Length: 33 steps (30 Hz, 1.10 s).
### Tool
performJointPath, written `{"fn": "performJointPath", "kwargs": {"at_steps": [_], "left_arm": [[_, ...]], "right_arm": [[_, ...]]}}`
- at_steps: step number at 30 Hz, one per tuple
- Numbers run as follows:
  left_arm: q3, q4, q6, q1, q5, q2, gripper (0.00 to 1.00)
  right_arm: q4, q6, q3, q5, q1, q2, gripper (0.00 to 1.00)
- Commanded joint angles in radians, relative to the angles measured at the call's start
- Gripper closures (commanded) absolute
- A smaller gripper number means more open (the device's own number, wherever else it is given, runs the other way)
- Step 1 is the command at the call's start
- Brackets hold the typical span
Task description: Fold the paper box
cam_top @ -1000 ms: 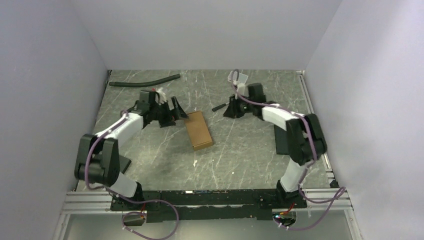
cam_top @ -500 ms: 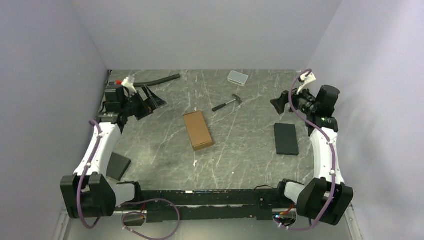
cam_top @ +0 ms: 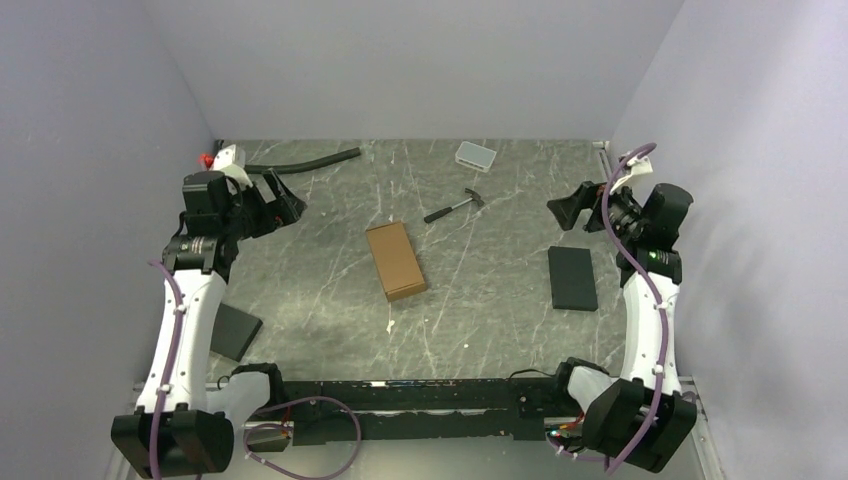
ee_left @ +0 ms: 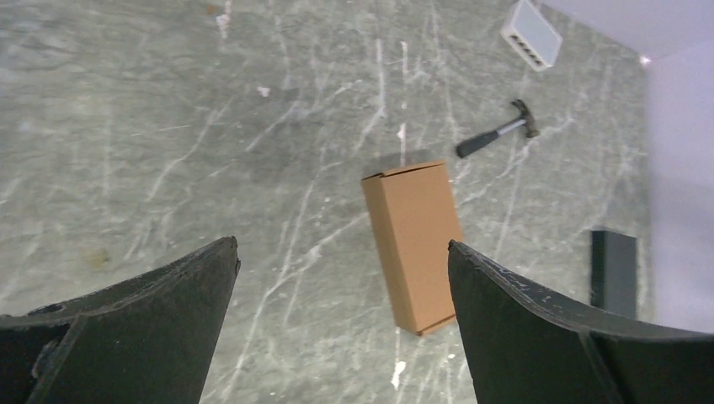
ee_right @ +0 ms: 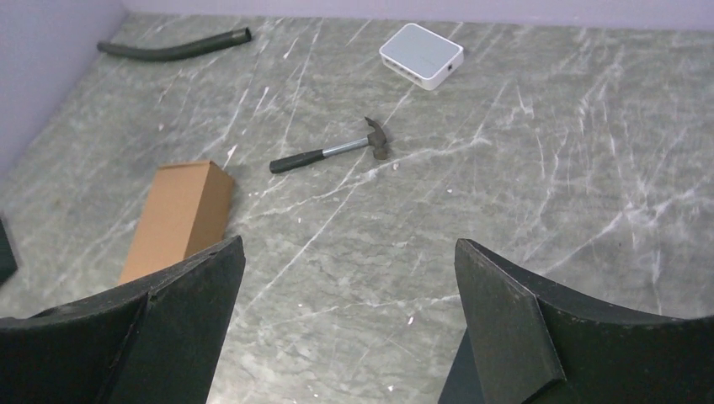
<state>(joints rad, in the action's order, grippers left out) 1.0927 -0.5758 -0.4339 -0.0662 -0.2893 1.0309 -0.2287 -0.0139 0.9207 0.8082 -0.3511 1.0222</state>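
1. Brown cardboard, the paper box (cam_top: 396, 260) lies mid-frame on the tabletop (cam_top: 480, 300), its long axis running top to bottom.
2. The left claw (cam_top: 288, 203), upper left, is nearer than the right claw (cam_top: 565, 210); both are released and empty.

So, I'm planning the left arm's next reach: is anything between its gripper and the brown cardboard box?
Nothing visible. Only bare grey marbled tabletop lies between the open left gripper and the oblong brown cardboard box. The small black-handled hammer lies past the box's far end.

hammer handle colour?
Black grip on the hammer, with a bare metal shaft up to the dark head. Clearest in the right wrist view.
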Motion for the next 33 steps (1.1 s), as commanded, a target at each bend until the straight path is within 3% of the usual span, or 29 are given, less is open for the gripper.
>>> {"fn": "performJointPath", "kwargs": {"at_steps": [1,6,33], "left_arm": [[-0.052,0.002,0.084,-0.003,0.1,-0.058,0.0],[-0.149,0.068,0.1,-0.002,0.076,-0.09,0.01],[-0.178,0.034,0.139,-0.003,0.05,-0.166,0.01]], "right_arm": [[0.084,-0.166,-0.022,-0.073,-0.023,-0.029,0.0],[0.099,-0.19,-0.035,-0.076,-0.041,-0.037,0.0],[0.129,-0.247,-0.059,-0.099,-0.063,-0.023,0.0]]}}
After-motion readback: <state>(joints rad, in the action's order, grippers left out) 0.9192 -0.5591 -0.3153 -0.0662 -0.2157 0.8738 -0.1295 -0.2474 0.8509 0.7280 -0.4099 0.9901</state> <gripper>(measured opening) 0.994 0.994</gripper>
